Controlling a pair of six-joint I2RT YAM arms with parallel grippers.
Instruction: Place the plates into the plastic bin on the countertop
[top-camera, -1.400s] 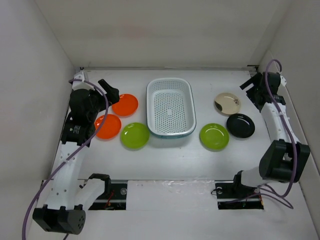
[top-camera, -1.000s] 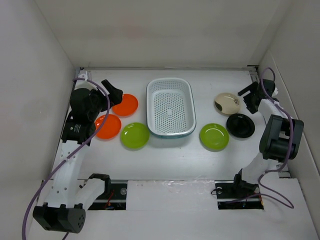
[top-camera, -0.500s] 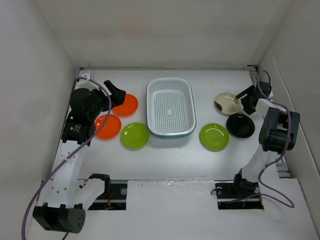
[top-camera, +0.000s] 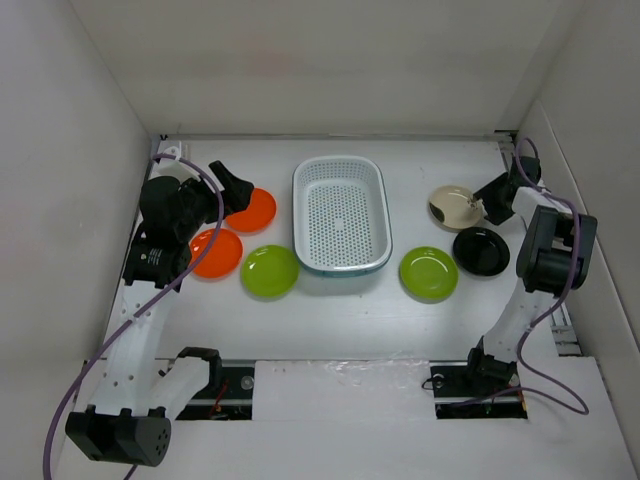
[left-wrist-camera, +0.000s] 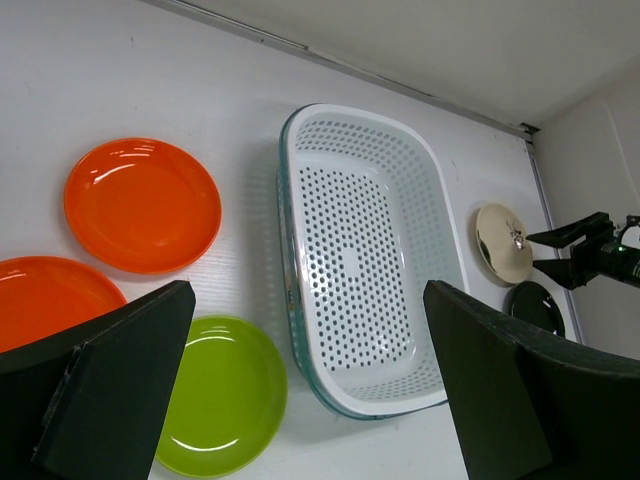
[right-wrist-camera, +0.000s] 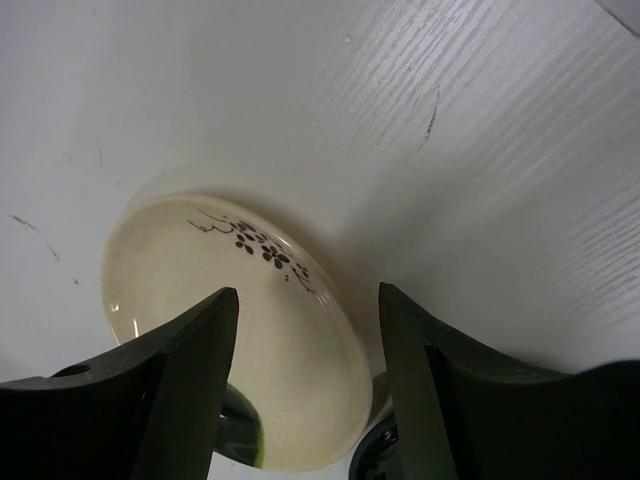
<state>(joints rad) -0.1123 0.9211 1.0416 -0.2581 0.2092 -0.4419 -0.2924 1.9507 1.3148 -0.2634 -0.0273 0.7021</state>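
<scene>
The white perforated plastic bin (top-camera: 340, 215) stands mid-countertop with nothing in it; it also shows in the left wrist view (left-wrist-camera: 360, 260). Left of it lie two orange plates (top-camera: 250, 210) (top-camera: 215, 253) and a lime green plate (top-camera: 269, 271). Right of it lie a green plate (top-camera: 429, 273), one black plate (top-camera: 481, 252) and the cream plate (top-camera: 455, 207). My left gripper (top-camera: 235, 185) is open and empty above the far orange plate. My right gripper (top-camera: 487, 200) is open, its jaws either side of the cream plate's (right-wrist-camera: 240, 340) right rim; I cannot tell whether they touch it.
White walls enclose the countertop (top-camera: 330, 320) on the left, back and right. The right arm's forearm (top-camera: 545, 250) stands beside the black plate near the right wall. The arm bases sit at the near edge.
My right gripper has swung left and down from near the back right corner to the cream plate's rim. My left gripper has shifted slightly right over the orange plate.
</scene>
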